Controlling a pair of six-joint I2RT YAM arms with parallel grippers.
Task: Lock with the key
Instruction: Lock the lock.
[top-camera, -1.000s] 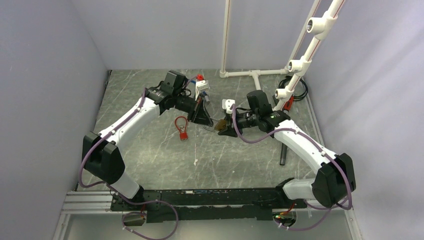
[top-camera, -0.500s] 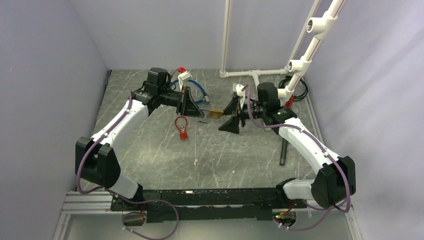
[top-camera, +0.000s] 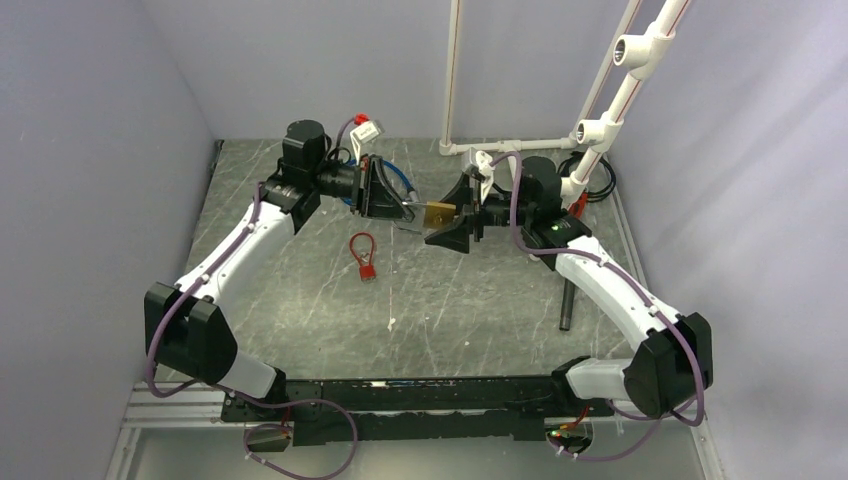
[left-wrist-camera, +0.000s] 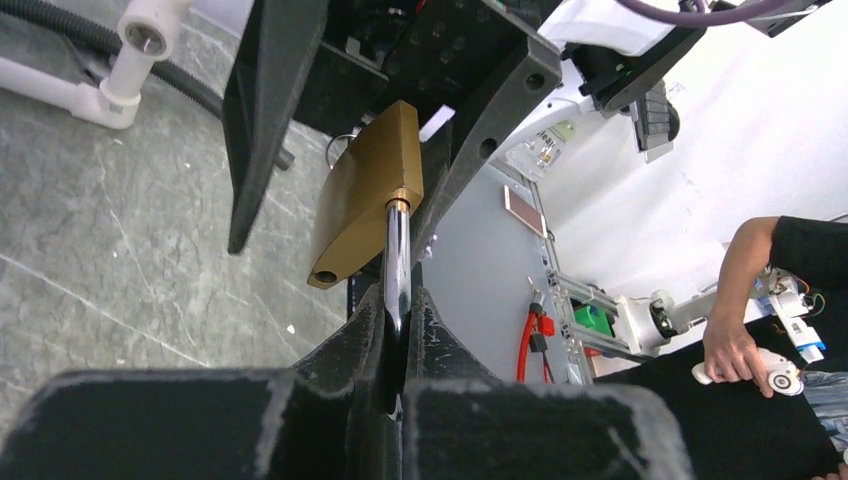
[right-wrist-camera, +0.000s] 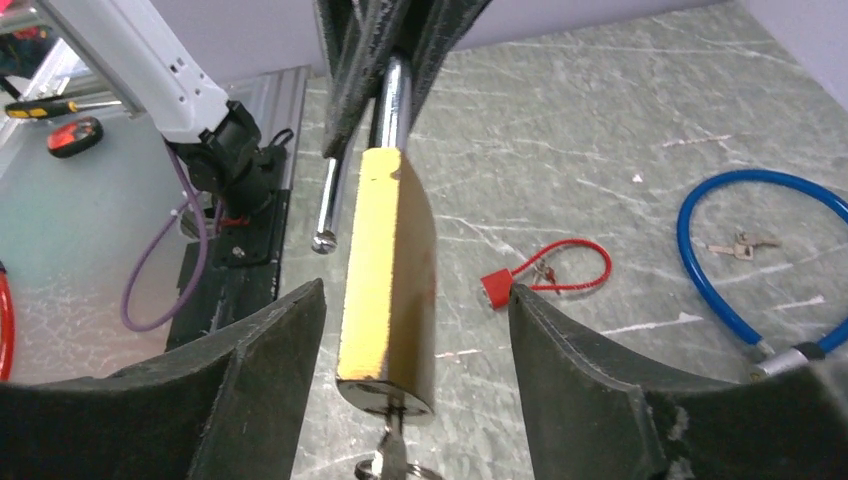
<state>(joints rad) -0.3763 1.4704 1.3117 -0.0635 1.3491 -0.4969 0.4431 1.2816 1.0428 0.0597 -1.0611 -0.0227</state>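
Right wrist view: hidden and cropped parts
The key (right-wrist-camera: 392, 462) below the padlock (right-wrist-camera: 388, 290) is cut off at the 6 o'clock edge (bow unseen); the shackle (right-wrist-camera: 394, 105) bend is buried in the left gripper (right-wrist-camera: 392, 55) at 12 o'clock; the blue cable loop (right-wrist-camera: 684, 230) runs off at 3 o'clock.

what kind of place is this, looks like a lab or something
Probably a robotics lab test cell: a left arm and right arm bolted to a black rail at a walled-in table, a white pipe frame behind, and, in the left wrist view, a person beside more equipment.
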